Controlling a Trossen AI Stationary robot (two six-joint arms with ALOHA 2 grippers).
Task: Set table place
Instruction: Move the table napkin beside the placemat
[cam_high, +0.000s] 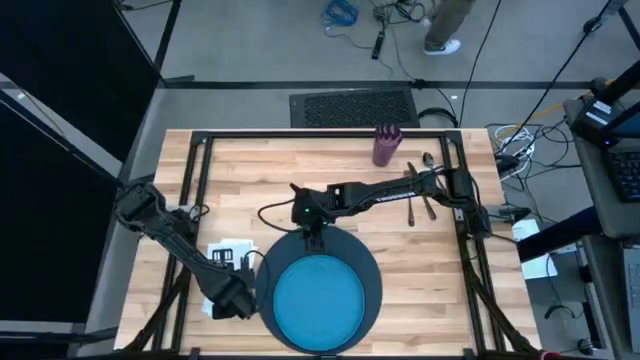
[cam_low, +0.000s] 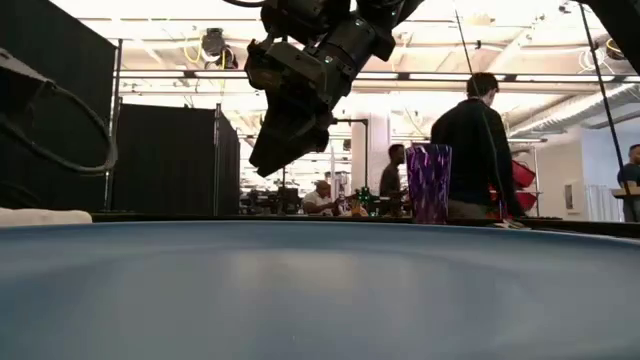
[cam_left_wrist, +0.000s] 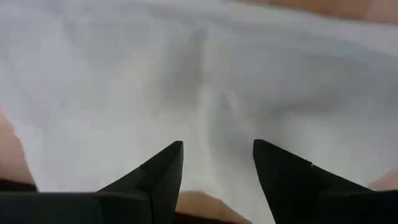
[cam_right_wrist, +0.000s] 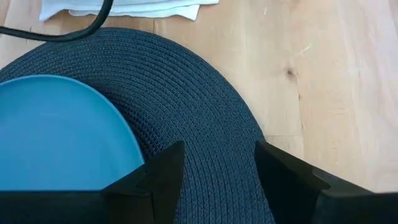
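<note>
While right tool (cam_high: 312, 240) hovers over far rim of charger (cam_high: 368, 262), fingers apart, gripping nothing, I see blue plate (cam_high: 320, 297) off-centre on charger at near edge of counter (cam_high: 300, 165). Left tool (cam_high: 238, 298) low over white napkin (cam_high: 228, 252) just left of charger, fingers spread, nothing pinched. Purple cup (cam_high: 386, 145) upright at far side. Cutlery (cam_high: 420, 185) right of centre, long axes running roughly far-to-near; can't tell pieces apart.

Blue plate (cam_high: 320, 297) sits off-centre on dark woven charger (cam_high: 366, 264).
</note>
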